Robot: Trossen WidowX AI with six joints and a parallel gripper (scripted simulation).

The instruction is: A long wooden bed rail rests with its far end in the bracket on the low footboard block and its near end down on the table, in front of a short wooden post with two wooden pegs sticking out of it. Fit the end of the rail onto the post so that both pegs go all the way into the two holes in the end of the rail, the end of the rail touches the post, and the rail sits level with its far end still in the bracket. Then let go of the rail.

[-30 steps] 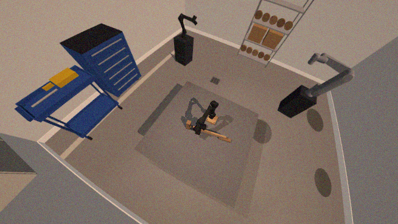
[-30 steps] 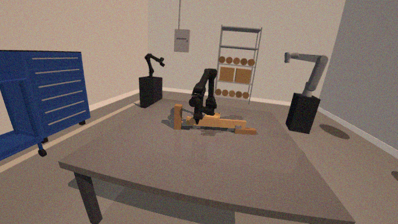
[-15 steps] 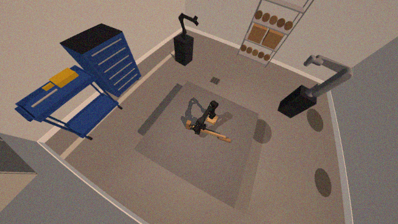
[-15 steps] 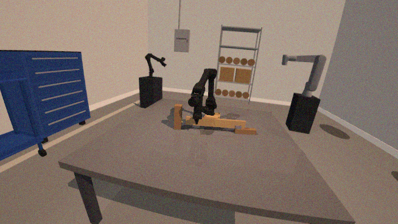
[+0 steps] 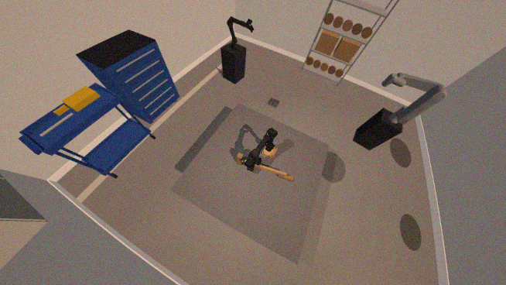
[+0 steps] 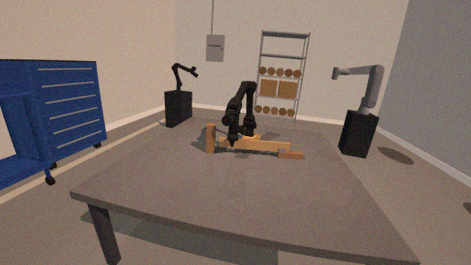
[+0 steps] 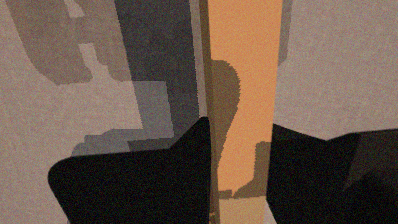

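— Looking at the rail (image 6: pixel 257 145), you see it lifted off the table (image 6: pixel 230 201) at its near end, with the gripper (image 6: pixel 231 141) pinching it close to that end. In the wrist view the black fingers press on both sides of the orange wood.

— And the far end?

— It lies at the footboard block (image 6: pixel 291 155), low on the right. I cannot tell if it sits properly in the bracket; it is too small to see.

— Which step do you think is in hand?

— I judge you are in the carrying step: the near end is raised and brought toward the post (image 6: pixel 210 138), but a small gap seems to remain between them. The pegs are not visible to me, so I cannot say if they have entered the holes.

— What does the next move need?

— You must hold the rail level and push it straight along its length, so both pegs go in together. A tilt could jam them.

— Anything in the way?

— Only the arm's own black base and a wooden bed part stand just behind the rail. The blue cabinet (image 6: pixel 54 104), the shelf rack (image 6: pixel 306 57) and the other two arms on their black pedestals stand well apart, on the floor.
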